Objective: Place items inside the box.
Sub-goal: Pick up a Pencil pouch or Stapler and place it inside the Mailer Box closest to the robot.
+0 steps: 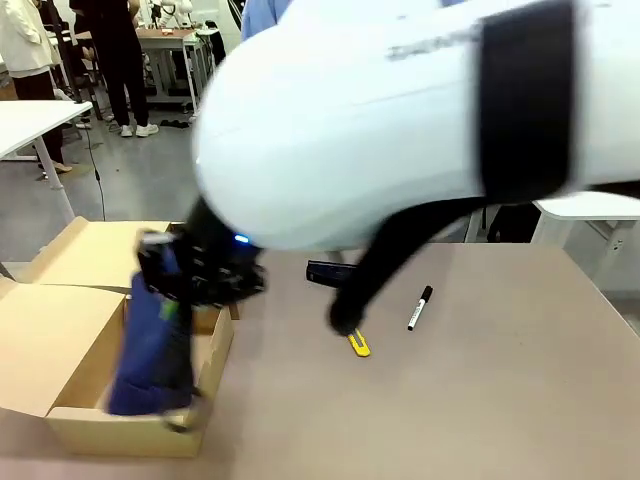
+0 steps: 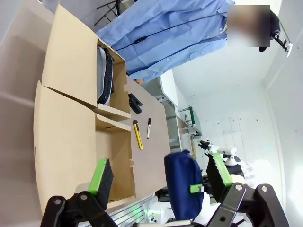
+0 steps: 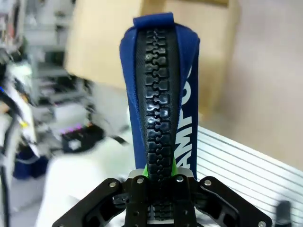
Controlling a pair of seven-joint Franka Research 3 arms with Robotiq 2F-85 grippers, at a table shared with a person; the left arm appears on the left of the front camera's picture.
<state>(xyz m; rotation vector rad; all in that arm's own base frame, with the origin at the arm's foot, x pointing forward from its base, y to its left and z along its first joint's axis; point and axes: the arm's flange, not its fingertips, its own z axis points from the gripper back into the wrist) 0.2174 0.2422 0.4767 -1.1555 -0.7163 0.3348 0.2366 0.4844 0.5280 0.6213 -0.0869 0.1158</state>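
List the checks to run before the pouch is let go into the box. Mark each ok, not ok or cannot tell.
1. Pouch gripped by the right fingers: ok.
2. Box lid open: ok.
3. Pouch lined up over the box opening: cannot tell, the front view is blurred.
4. Left fingers open: ok.
5. All items packed: not ok; the knife, marker and a stapler lie on the table.
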